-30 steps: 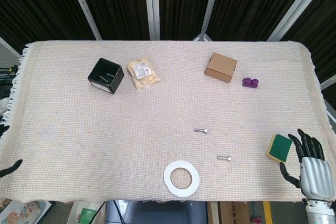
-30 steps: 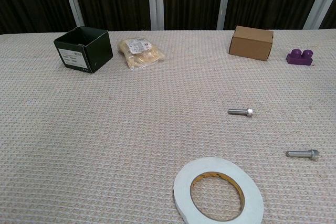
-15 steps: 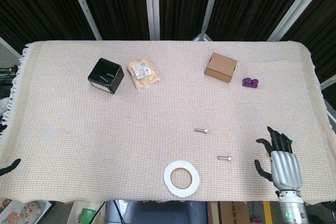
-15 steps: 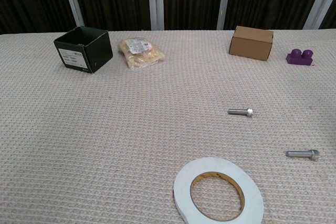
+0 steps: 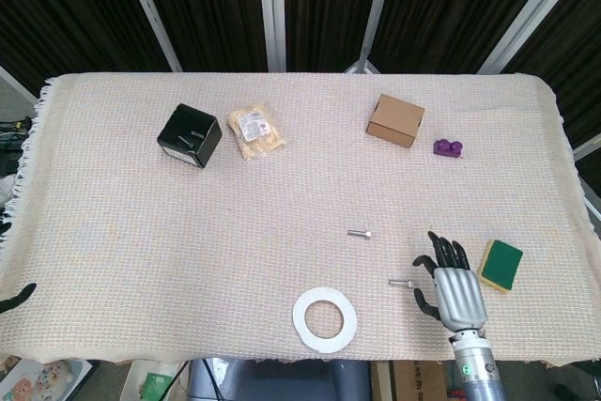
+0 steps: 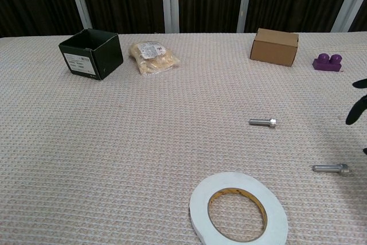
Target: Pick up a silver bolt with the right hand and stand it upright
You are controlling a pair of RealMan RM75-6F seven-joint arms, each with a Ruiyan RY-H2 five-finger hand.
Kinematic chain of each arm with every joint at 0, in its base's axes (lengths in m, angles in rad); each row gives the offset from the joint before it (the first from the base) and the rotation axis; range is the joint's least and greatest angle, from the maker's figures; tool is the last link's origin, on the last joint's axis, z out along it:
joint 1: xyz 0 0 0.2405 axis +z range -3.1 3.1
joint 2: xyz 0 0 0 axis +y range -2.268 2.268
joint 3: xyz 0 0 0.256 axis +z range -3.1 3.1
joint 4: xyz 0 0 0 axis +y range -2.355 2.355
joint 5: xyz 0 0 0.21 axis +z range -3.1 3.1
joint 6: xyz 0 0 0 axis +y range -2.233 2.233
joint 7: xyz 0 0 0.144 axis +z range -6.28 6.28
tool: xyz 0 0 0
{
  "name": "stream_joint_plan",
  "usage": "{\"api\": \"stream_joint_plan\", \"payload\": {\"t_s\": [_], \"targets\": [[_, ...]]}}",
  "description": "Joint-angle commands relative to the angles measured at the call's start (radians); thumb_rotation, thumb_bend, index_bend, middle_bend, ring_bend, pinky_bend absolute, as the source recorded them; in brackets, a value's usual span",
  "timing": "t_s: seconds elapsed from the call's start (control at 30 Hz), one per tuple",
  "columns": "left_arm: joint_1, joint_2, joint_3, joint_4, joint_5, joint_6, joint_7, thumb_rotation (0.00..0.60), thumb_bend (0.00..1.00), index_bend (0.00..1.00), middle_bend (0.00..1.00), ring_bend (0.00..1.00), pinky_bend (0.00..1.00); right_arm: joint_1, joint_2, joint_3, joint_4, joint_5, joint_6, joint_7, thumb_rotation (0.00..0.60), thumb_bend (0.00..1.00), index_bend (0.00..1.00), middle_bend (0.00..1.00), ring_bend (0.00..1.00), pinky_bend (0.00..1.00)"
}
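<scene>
The approach step is judged in hand: the right robot hand [image 5: 453, 286], fingers spread and empty, is positioned just beside the nearer silver bolt [image 5: 402, 282], which must next be pinched.

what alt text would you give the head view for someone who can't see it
The robot's right hand, fingers spread and holding nothing, hovers just right of a silver bolt lying flat on a woven tablecloth. A second bolt lies farther back, a tape roll nearer the front edge.

The right hand [image 5: 453, 286] has a ribbed silver back, black fingers [image 5: 438, 245] — and a silver wrist.
</scene>
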Motion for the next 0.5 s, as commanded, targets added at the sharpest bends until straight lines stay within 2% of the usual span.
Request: {"api": "stream_joint_plan", "payload": {"t_s": [0.03,0.5], "targets": [[0.000,0.000,0.000,0.000,0.000,0.000,0.000,0.600,0.15,0.18,0.14,0.01,0.05,0.016,-0.031,0.003,0.031,0.033,-0.015,-0.023,0.600,0.35,0.41,0.00,0.03,0.00],[-0.006,-0.006,-0.003,-0.003,-0.006,-0.007,0.018,0.600,0.15,0.18,0.14,0.01,0.05,0.035,-0.076,-0.001,0.115,0.115,-0.042,-0.011,0.600,0.35,0.42,0.00,0.04,0.00]]}}
